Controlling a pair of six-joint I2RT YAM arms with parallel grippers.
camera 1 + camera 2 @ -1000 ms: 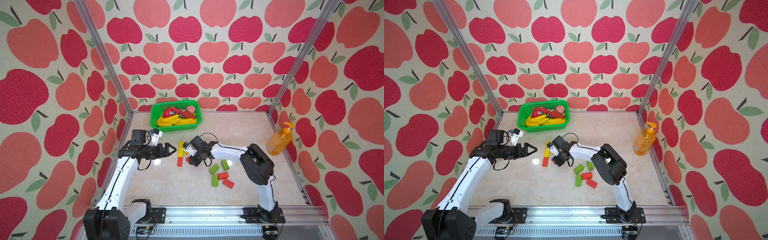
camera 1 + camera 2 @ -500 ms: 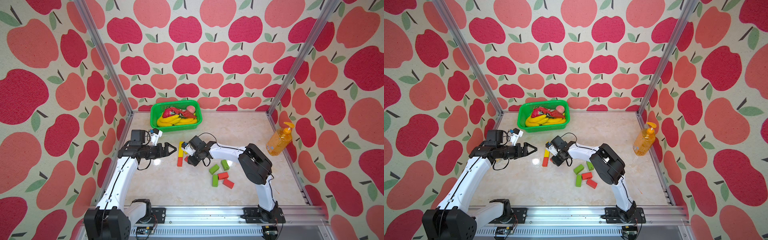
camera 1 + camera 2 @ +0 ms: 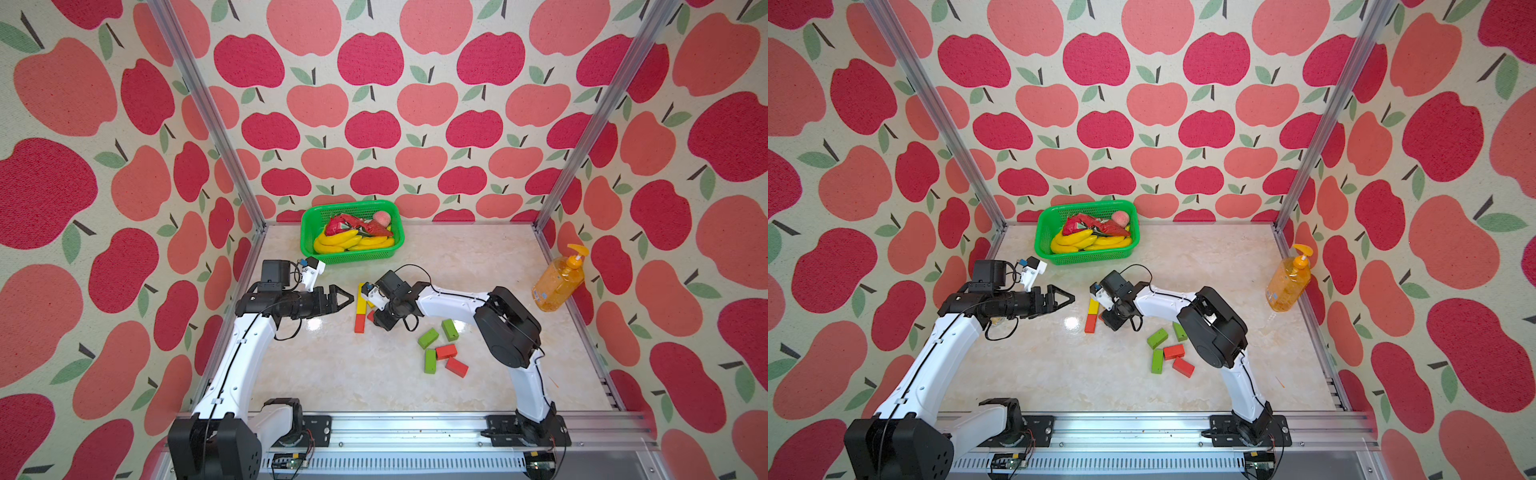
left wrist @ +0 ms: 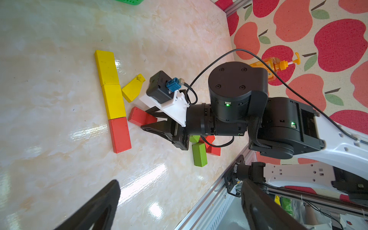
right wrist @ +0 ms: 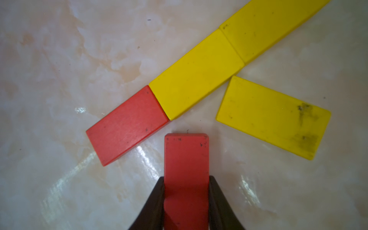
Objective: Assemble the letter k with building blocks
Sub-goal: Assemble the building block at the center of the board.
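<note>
Two yellow building blocks (image 5: 199, 73) and a red block (image 5: 127, 125) lie end to end in a straight line (image 3: 360, 311) on the table. A third yellow block (image 5: 272, 117) lies slanted beside the line. My right gripper (image 5: 186, 179) is shut on another red block (image 5: 186, 157), whose free end sits just short of the line's red-yellow joint. In the left wrist view that held block (image 4: 140, 117) is low at the table. My left gripper (image 3: 347, 298) hangs open, holding nothing, left of the line. Loose green blocks (image 3: 428, 338) and red blocks (image 3: 446, 351) lie front right.
A green basket (image 3: 307, 232) with toy bananas and other fruit stands at the back. An orange soap bottle (image 3: 557, 282) stands by the right wall. Patterned walls close three sides, and a metal rail (image 3: 415, 428) runs along the front edge.
My right gripper has crept slightly left toward the line with the red block in it. The left arm has stayed still.
</note>
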